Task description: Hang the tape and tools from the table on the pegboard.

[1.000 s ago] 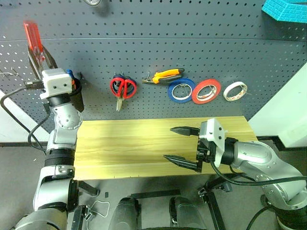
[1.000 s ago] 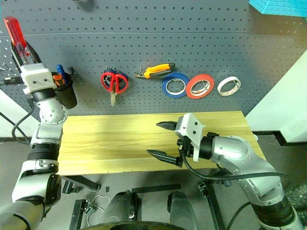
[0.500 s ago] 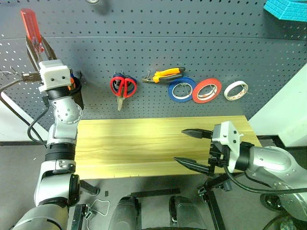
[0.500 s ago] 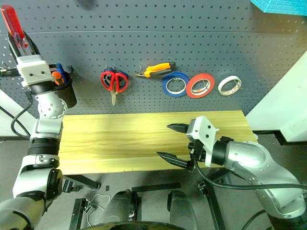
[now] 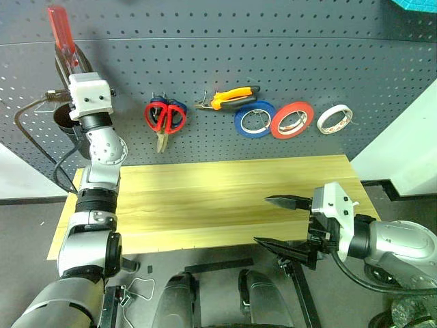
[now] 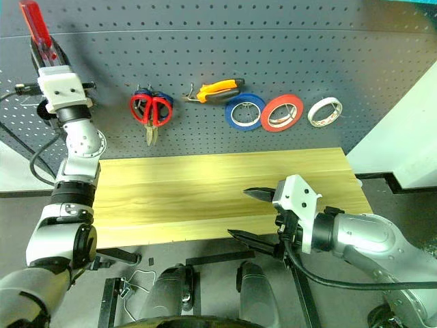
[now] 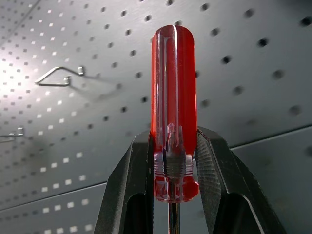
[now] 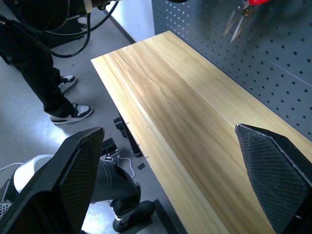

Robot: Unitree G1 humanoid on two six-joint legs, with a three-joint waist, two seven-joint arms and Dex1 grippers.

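"One tool is left to hang, is it?"

"One, by my reading. My left gripper [image 7: 174, 161] is clamped on the slim screwdriver with the translucent red plastic handle [image 7: 174, 97], handle end up, close in front of the wide dark grey perforated pegboard [image 5: 273, 61] and out past its left-hand hooks."

"And the rest?"

"Already on that pegboard: the red-handled scissors [image 5: 164, 117], then the pliers with orange-and-black handles [image 5: 232, 99] to their right, then a blue tape roll [image 5: 255, 119], a red tape roll [image 5: 291, 119] and the small whitish roll of tape [image 5: 334, 117] furthest right. Below the pegboard the long light yellow wooden table [image 5: 205, 198] has nothing lying on it."

"How will the screwdriver handle?"

"Light and stiff, I'd judge, but that glossy plastic looks slippery, and my fingers [image 7: 134, 195] pinch it low, at the ribbed collar where the metal shaft begins. That is a fair place to hold: the ribs should stop it sliding. A bent wire hook [image 7: 58, 78] juts from the pegboard nearby; the handle must settle there squarely or it may tip out."

"Your other arm?"

"My right gripper [image 5: 280, 222] hangs with its jaws spread wide and empty over the table's front edge, well below the pegboard."
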